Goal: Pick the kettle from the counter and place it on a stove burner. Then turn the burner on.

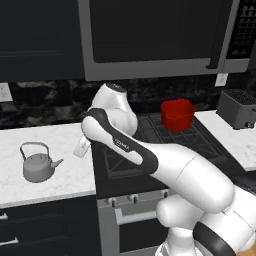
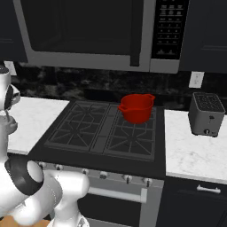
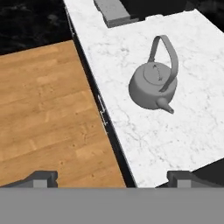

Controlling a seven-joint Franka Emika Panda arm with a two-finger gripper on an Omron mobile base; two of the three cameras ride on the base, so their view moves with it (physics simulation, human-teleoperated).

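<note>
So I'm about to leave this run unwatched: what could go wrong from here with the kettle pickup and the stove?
1. The kettle offers only a thin arched handle; the open gripper, off to one side, could miss it or tip the kettle.
2. The kettle stands near the counter front edge; a nudge might push it off.
3. The red pot occupies a rear stove burner spot, narrowing placement.

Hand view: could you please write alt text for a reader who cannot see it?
A small grey kettle stands upright on a white marble counter, its handle arched above the lid and its spout toward the viewer. The open gripper hovers above the counter's edge, with wooden floor below.
</note>
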